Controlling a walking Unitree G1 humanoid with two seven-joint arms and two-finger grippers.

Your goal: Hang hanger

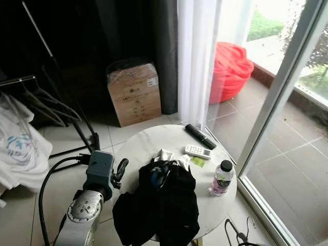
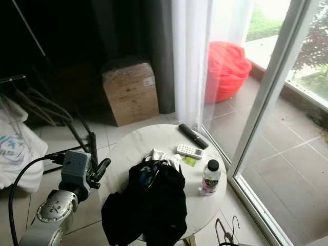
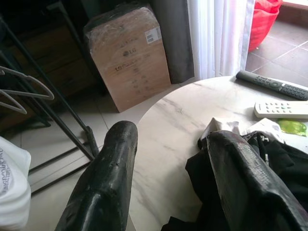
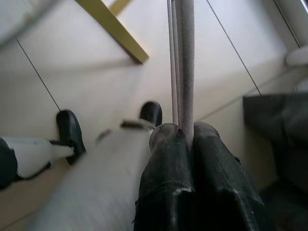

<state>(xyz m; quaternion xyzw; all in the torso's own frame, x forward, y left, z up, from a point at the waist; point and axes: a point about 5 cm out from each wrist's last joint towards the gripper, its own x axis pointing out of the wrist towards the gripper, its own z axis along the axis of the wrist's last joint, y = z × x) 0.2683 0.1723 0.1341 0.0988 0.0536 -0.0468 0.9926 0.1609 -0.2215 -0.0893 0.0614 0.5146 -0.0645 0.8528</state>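
Right pincer (image 4: pixel 185 139) clamped on hanger (image 4: pixel 185 57), lower right of frame; left pincer (image 3: pixel 168 178) wide open, holding nothing, over table (image 1: pixel 154 141) at lower centre.

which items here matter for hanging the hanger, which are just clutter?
Job:
hanger, clamped in right tool
clothes rack
left tool, open over the table

Clutter:
black clothes
two remotes
bottle
cardboard box
red beanbag
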